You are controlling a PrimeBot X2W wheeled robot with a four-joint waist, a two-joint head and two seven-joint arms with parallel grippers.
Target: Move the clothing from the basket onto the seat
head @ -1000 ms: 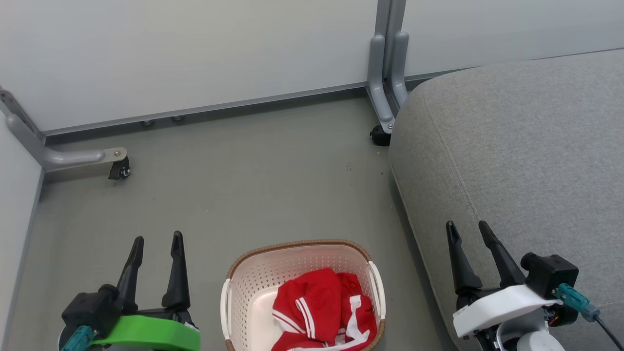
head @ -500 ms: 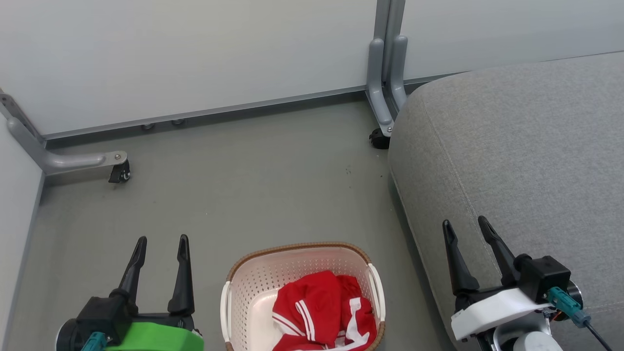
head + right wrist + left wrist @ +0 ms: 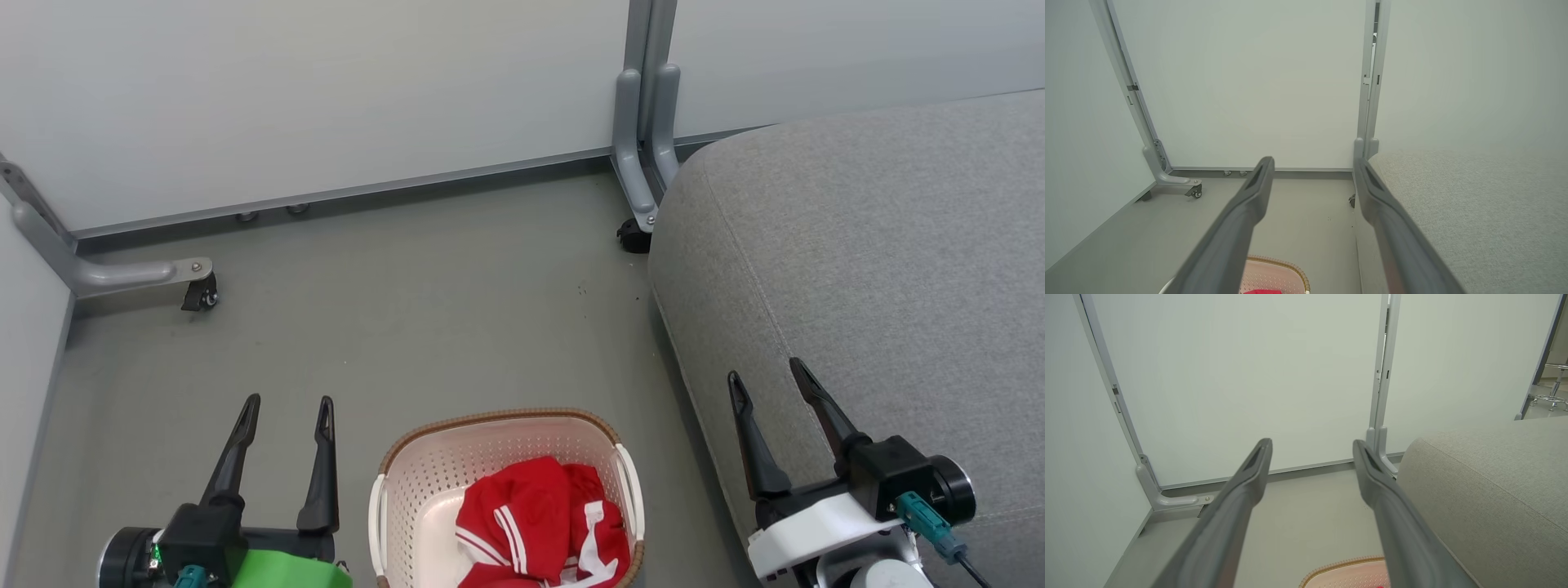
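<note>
Down on the floor (image 3: 424,310), the clothing (image 3: 531,523) lies bunched in the basket (image 3: 408,490), which sits just beside the grey seat (image 3: 882,245) on the robot's right. The left claw (image 3: 290,400) and the right claw (image 3: 763,368) flank the basket, both spread apart and empty, so the job looks to be at its start, with the first reach not yet made. Next, one claw must dip inside the basket and pinch a good fold of the red fabric

Smooth grey-green floor (image 3: 408,327) ahead, pale white partition panels (image 3: 326,98) along twelve o'clock. Ten o'clock: a grey metal bracket foot (image 3: 122,269) on a small black castor (image 3: 202,296). One o'clock: a grey upright metal post (image 3: 645,106), second black castor (image 3: 633,237) at its base.
</note>
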